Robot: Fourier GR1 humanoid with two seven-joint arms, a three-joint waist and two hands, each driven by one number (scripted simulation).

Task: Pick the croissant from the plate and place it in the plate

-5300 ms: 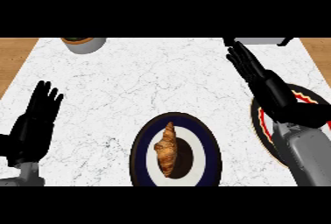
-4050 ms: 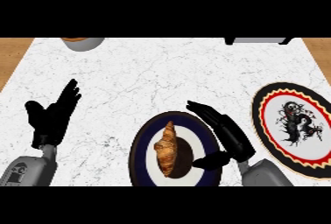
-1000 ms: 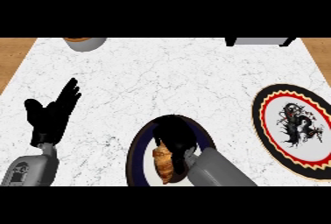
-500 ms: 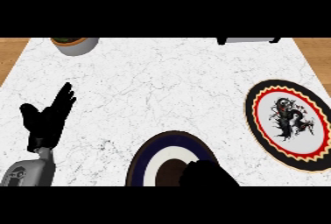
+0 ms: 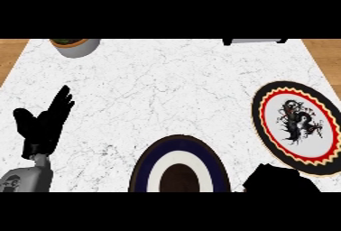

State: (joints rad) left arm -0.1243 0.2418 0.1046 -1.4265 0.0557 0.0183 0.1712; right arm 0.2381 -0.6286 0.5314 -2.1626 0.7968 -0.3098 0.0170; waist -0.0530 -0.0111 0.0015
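The dark blue plate (image 5: 180, 138) with a white ring and brown centre sits at the lower middle of the head view, and no croissant lies on it. My right hand (image 5: 276, 180) shows as a bunched black shape at the lower edge, between that plate and the red, black and white plate (image 5: 272, 118) with a dragon figure at the right. The croissant itself is hidden; the curled hand appears to enclose it. My left hand (image 5: 43, 124) rests open at the left, fingers up, touching nothing.
A grey bowl-shaped pot (image 5: 75, 45) stands at the counter's far left corner. Part of a grey object (image 5: 256, 40) shows at the far edge. Wooden floor borders the white marble counter on both sides.
The croissant is gone from the blue plate. My right hand has drawn off it to the right, toward the red plate. The view has shifted slightly. The left hand has turned slightly.
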